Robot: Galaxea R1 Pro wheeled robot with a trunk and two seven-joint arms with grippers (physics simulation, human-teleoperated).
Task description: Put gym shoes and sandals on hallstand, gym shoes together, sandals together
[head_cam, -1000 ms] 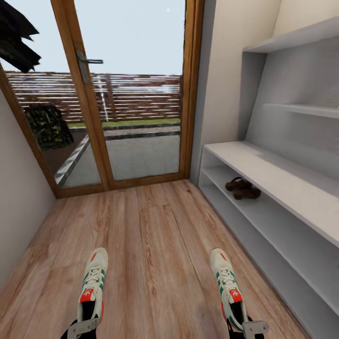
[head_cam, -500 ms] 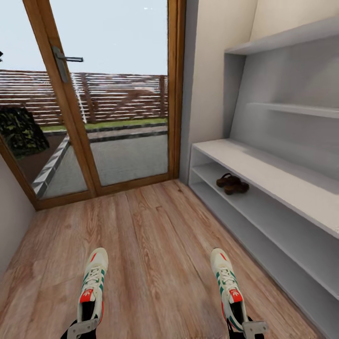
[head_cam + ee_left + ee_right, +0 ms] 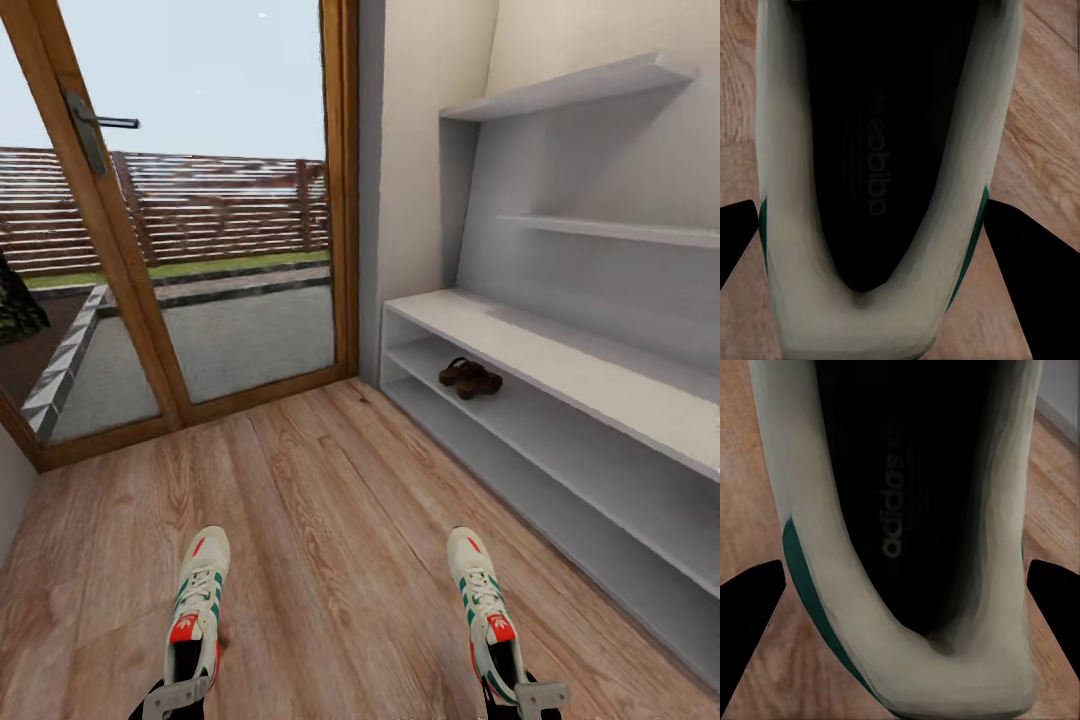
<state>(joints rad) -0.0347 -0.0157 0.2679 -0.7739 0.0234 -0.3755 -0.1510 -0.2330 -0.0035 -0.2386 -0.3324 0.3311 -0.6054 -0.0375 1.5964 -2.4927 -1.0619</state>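
I hold one gym shoe in each hand above the corridor floor, toes pointing away from me. My left gripper is shut on the heel of the left gym shoe. My right gripper is shut on the heel of the right gym shoe. In the left wrist view the shoe's dark opening sits between black fingers. The right wrist view shows the other shoe clamped between fingers. The two sandals lie side by side on a lower shelf of the hallstand at the right.
A glazed wooden door with a metal handle closes the corridor's far end. A pale wall meets the rack's far end. Two staggered upper shelves hang over the bench. Bare planks lie between me and the rack.
The whole picture has slid left, so the camera has turned right toward the rack. Both shoes keep their places in my grippers. The sandals have not moved on the shelf.
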